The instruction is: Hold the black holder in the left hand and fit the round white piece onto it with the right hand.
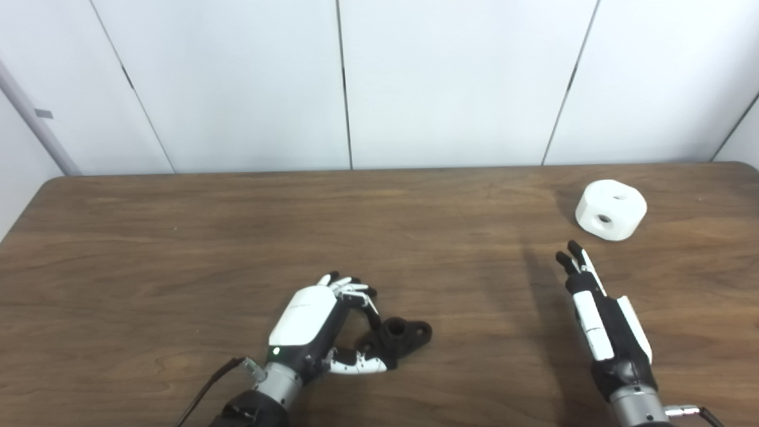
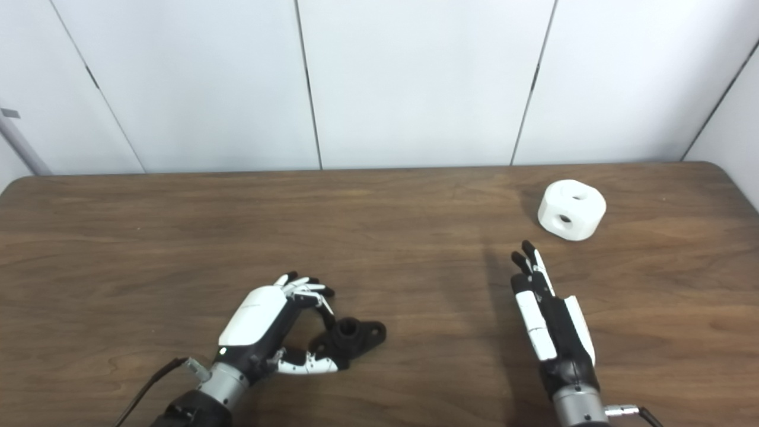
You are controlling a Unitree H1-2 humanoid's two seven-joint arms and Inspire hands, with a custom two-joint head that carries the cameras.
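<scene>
The black holder (image 1: 402,335) lies on the wooden table (image 1: 178,237) near the front centre, its short tube pointing up between two flat ears. My left hand (image 1: 320,326) curls over its left end, fingers on the far side and thumb on the near side, both touching it. The round white piece (image 1: 611,209), a chunky puck with holes in its top and side, rests at the back right. My right hand (image 1: 599,314) hovers edge-on with fingers straight and open, its fingertips (image 1: 572,252) a short way in front of the white piece, not touching it.
White wall panels (image 1: 344,83) rise just behind the table's far edge. The table's rounded back corners show at left and right. Bare wood stretches between the two hands and across the left half.
</scene>
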